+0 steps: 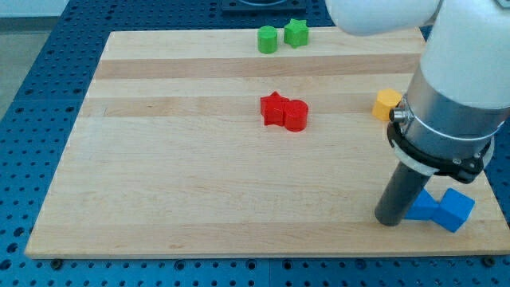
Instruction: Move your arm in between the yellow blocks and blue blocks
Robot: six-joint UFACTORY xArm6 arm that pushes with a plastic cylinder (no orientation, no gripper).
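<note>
My tip [390, 220] rests on the board at the view's lower right, touching the left side of the blue blocks [440, 208], which lie just to its right. One yellow block [387, 104] shows above the tip, at the view's right, partly hidden by the arm's body. I see no second yellow block; the arm may hide it. The tip stands below the yellow block and left of the blue ones.
Two red blocks [284, 112], a star and a cylinder, touch each other near the board's middle. Two green blocks [281, 36], a cylinder and a star, sit at the view's top edge. The wooden board [159, 175] lies on a blue perforated table.
</note>
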